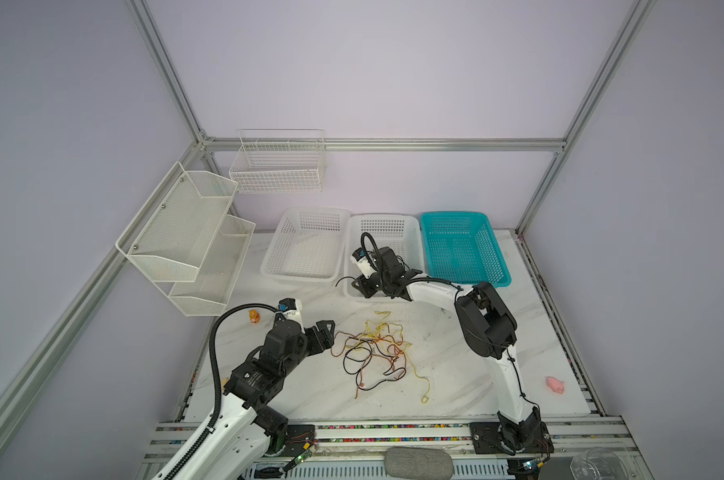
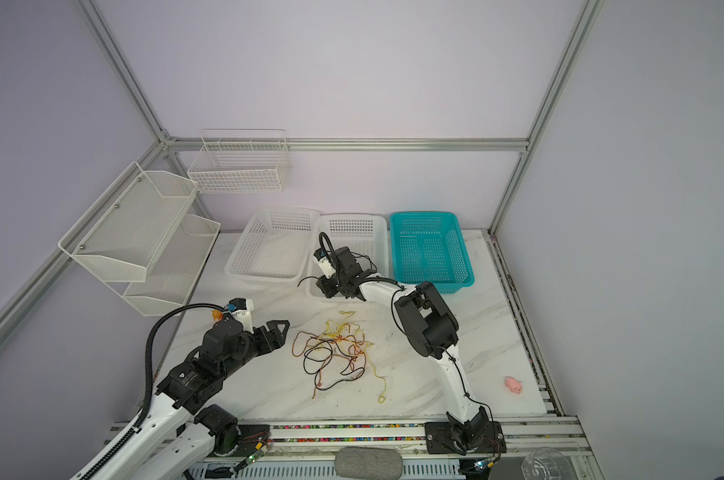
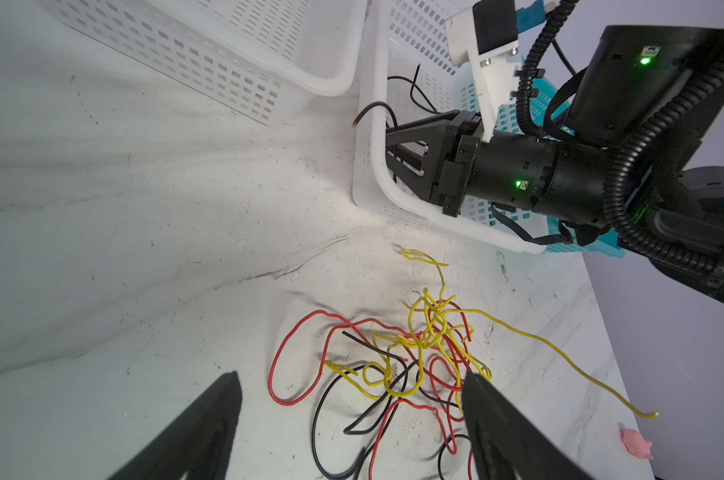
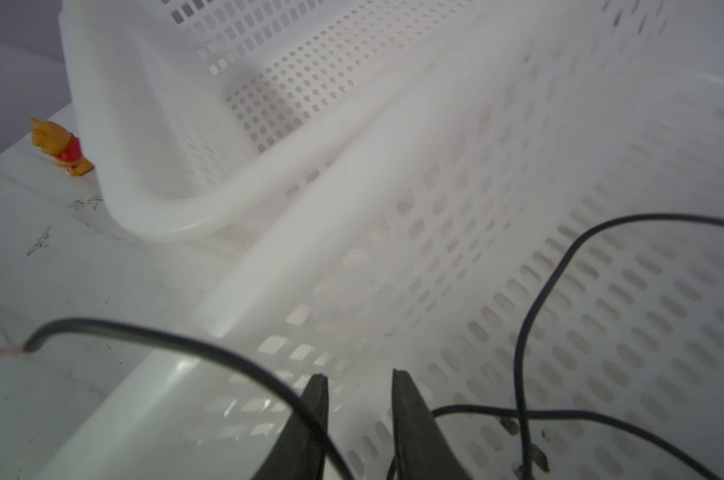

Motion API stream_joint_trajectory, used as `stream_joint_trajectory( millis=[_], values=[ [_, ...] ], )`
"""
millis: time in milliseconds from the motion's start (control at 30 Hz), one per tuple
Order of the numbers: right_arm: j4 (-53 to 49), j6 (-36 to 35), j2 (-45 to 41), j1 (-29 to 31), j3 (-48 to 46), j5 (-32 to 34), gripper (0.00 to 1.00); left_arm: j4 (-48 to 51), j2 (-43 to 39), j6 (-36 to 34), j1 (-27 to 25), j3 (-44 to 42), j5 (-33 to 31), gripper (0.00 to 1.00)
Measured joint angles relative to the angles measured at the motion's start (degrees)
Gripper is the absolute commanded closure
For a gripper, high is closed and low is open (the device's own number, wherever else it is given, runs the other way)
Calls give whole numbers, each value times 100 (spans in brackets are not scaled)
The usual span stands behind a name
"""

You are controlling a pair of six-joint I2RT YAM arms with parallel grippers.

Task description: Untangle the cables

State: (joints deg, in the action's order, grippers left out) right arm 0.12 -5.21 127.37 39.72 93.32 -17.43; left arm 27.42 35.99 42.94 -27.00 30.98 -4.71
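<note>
The cables [image 1: 372,353] were mostly seen as one knot of yellow, red and black wires, looped through each other on the tabletop [image 1: 455,374] just in front of the middle white basket [image 1: 383,216]. Loose yellow and red ends were trailed away from that basket. One black cable [image 4: 651,216] was found apart from the knot: it was laid inside the middle white basket, with one end draped out over the basket's front left corner.

The right end effector [image 4: 358,374] was lowered inside that basket at its front rim. Its jaws were parted only narrowly, and the black cable was crossed over one finger; no firm clamp on it could be made out. The left end effector [image 3: 349,376] was held wide open and gripping nothing, in front of the basket and to its left, just beside the knot.

By this showing, little was judged done: a single cable was sorted, and the knot itself was yet to be pulled apart.
</note>
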Motion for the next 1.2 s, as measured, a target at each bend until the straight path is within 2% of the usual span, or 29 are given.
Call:
stream_joint_trajectory(
  millis=[67,167,333,600,667,733,833,1000,1200],
  values=[
    [0,22,24,-9,2,7,76,0,2,0,0,0,2,16],
    [4,46,37,-46,7,81,86,-4,13,0,0,0,2,16],
    [-140,131,243,-310,197,588,100,-46,103,0,0,0,7,16],
    [-275,271,273,-623,455,1167,100,-90,184,0,7,0,33,15],
    [-337,369,273,-634,568,1386,90,-114,203,0,15,0,52,15],
    [-468,463,273,-636,761,1593,71,-142,243,4,28,0,105,16],
    [-595,599,243,-636,975,1784,56,-190,323,90,35,0,173,15],
    [-734,1049,-385,-636,616,2011,44,-341,544,258,35,-17,330,15],
    [-479,1803,-2245,-634,-588,2022,35,-466,1003,553,37,-155,654,12]
  ],
)
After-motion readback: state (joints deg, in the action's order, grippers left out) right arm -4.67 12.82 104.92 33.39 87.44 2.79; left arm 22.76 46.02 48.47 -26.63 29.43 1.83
